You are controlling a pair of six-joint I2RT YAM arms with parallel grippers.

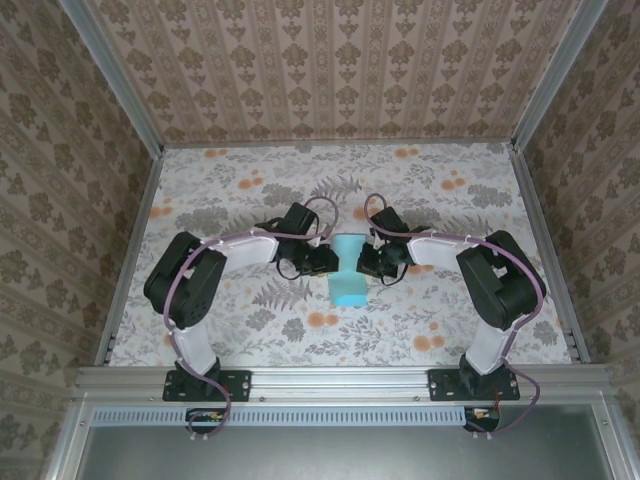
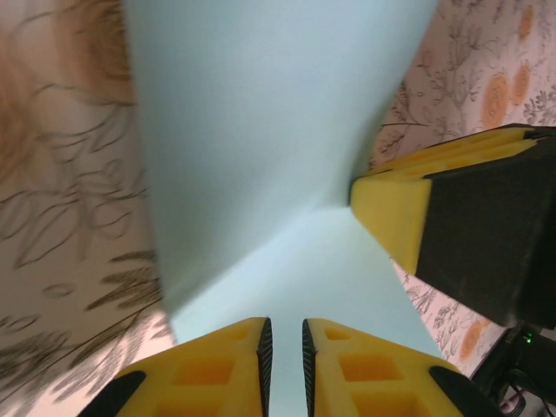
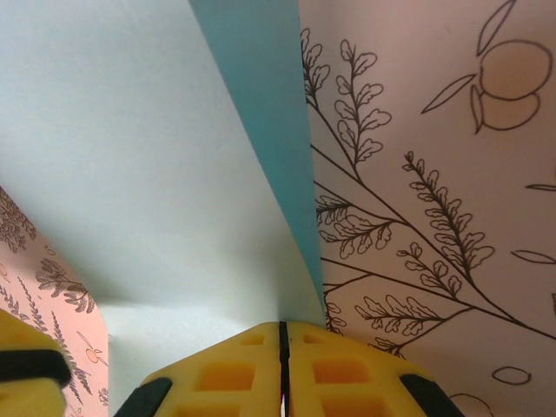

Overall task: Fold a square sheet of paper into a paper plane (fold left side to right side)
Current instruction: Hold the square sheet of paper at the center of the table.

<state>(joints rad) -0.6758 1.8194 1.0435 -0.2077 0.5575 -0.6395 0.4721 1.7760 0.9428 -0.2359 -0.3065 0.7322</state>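
The light blue square sheet of paper [image 1: 349, 287] lies mid-table between my two grippers, its far part bent upward. In the left wrist view the sheet [image 2: 261, 130] is buckled along a slanting bend, and one yellow finger of the right gripper [image 2: 387, 208] sits at its right edge. My left gripper [image 2: 284, 323] [image 1: 325, 262] hovers over the paper's left side, its jaws a narrow gap apart with nothing clamped. My right gripper [image 3: 283, 324] [image 1: 368, 262] is shut, the raised edge of the sheet [image 3: 130, 174] running down just right of the seam between its jaws.
The floral tabletop [image 1: 250, 190] spreads around the paper. Metal rails and patterned walls [image 1: 130, 180] close it in on the left, right and far sides. Both arms' elbows [image 1: 185, 280] stand out wide toward the side rails.
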